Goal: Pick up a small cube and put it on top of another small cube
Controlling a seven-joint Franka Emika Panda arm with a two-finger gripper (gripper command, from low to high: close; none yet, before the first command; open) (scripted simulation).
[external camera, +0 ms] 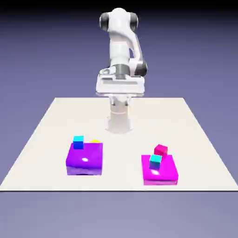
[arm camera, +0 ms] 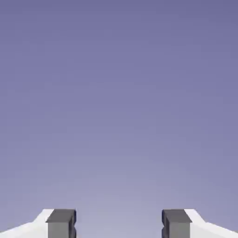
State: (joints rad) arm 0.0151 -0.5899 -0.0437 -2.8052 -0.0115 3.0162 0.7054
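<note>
Yellow cube [external camera: 95, 141] (half-hidden) behind purple block [external camera: 84, 159]

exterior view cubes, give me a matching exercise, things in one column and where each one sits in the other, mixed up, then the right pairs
Things:
1. yellow cube
2. crimson-pink cube
3. purple block
4. gripper

Places or states:
A. toward the exterior view's left, carrying a cyan-blue cube
B. at the far edge of the magenta block
C. open, nothing between the fingers
D. mostly hidden behind the purple block

Pairs: 1-D, 2-B, 3-A, 4-C
</note>
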